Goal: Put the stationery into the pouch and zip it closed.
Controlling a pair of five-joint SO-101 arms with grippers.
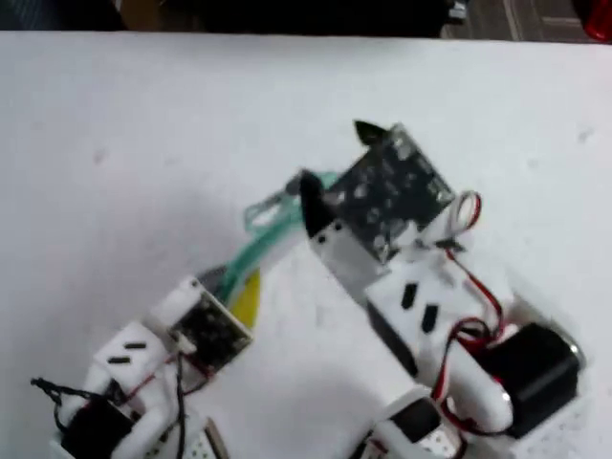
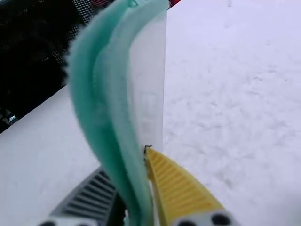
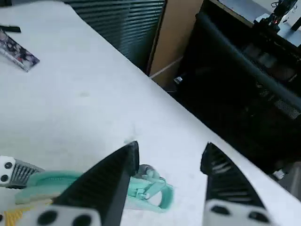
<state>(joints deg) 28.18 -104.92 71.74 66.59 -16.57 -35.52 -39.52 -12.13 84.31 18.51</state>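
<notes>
The pouch is teal-edged with a clear side and lies between the two arms. My left gripper is at its near end and is shut on it. In the left wrist view the pouch stands on edge, pinched between the yellow finger and the grey finger of my left gripper. My right gripper is open over the far end. Its black fingers straddle the zipper end of the pouch, above it and apart from it, with my right gripper holding nothing.
The white table ends at a far edge with dark furniture behind it. A small patterned flat item lies farther off on the table. There is free surface to the left and beyond the pouch.
</notes>
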